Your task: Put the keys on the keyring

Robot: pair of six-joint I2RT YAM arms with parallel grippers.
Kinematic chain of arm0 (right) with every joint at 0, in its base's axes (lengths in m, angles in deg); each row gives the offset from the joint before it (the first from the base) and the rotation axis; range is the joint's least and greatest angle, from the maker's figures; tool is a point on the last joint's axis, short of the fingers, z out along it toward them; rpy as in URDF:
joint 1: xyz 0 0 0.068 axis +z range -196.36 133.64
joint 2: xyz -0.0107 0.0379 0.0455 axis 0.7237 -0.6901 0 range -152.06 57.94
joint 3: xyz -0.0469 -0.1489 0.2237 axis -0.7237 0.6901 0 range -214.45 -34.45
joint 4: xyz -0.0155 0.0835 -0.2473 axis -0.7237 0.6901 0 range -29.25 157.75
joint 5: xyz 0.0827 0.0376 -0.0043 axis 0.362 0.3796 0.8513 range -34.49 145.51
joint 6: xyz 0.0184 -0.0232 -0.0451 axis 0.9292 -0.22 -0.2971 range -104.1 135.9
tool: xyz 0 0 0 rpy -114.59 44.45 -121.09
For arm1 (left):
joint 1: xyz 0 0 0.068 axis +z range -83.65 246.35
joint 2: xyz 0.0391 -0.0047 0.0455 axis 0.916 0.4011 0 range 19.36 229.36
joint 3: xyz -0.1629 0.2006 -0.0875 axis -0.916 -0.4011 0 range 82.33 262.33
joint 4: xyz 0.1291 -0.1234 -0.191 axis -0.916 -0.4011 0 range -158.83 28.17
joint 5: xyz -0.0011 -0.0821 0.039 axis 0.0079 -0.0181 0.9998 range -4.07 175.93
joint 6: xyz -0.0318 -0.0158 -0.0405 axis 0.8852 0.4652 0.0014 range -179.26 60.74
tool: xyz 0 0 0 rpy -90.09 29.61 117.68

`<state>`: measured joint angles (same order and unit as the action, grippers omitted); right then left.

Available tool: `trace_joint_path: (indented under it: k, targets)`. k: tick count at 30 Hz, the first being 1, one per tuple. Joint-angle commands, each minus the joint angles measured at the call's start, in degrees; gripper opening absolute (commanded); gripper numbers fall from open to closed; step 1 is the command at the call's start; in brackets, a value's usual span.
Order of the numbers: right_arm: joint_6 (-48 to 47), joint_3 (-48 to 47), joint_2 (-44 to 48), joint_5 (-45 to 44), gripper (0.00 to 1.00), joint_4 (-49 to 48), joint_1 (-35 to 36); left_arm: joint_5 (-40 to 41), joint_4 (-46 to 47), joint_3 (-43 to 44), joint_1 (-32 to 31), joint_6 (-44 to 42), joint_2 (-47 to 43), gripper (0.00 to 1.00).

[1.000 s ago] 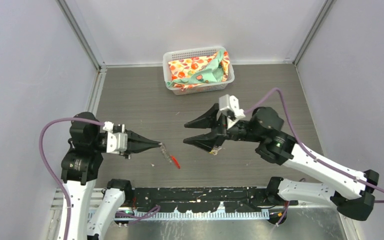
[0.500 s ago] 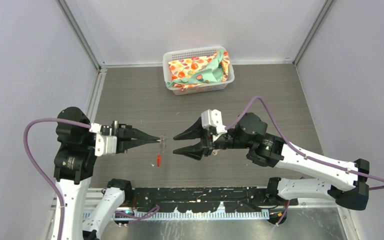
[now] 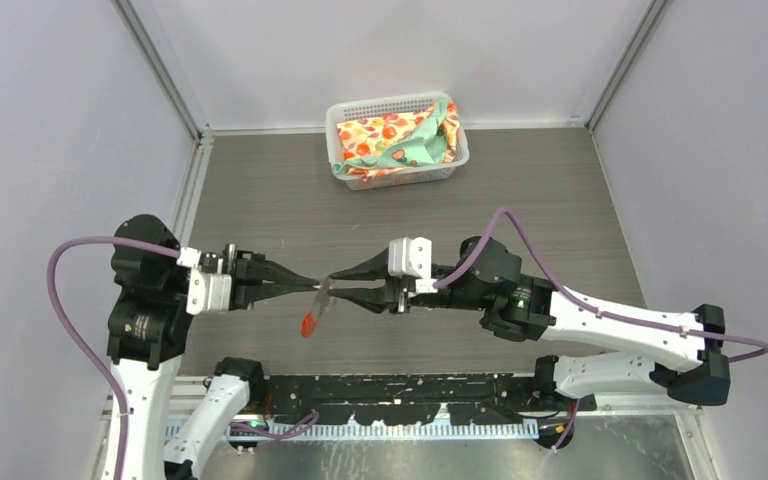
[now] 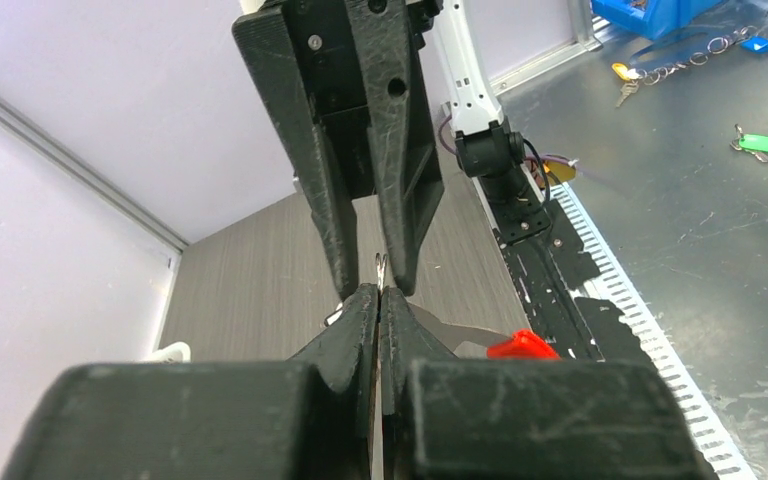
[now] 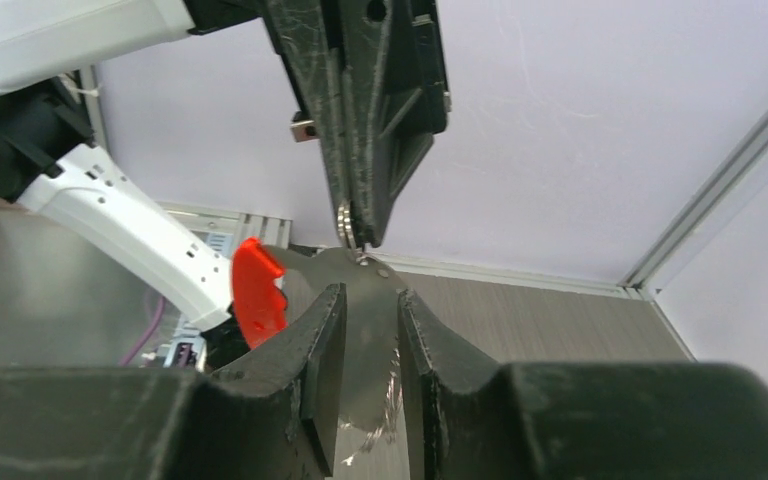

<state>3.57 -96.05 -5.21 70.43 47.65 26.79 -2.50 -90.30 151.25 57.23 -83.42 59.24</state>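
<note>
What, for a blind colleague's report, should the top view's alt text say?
The left tool, shut on a keyring whose red tag dangles, meets the right tool tip to tip above a table; the right one's jaws stand slightly apart. A basket of cloth sits at the far edge.

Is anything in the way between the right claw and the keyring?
Nothing visible. The right gripper has its open fingers on either side of the keyring, which the shut left gripper holds up. The red tag hangs off to one side, out of the way.
</note>
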Motion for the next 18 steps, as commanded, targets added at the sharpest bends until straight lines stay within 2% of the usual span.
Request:
trace_joint_path:
  k: [1,11,18]
  targets:
    - [-2.88,-3.43,-1.16,-3.55,0.3,-4.3,0.4,-1.77,2.3,0.16,-0.29,1.01,-0.59,0.0]
    - [-2.53,-4.13,-2.32,-3.34,0.26,-5.71,0.99,-0.03,2.36,-0.99,-0.28,0.72,-0.99,0.0]
    - [-2.81,-4.94,-2.17,-1.34,0.29,-1.73,1.12,1.2,2.33,-1.78,-0.28,0.51,-1.03,0.0]
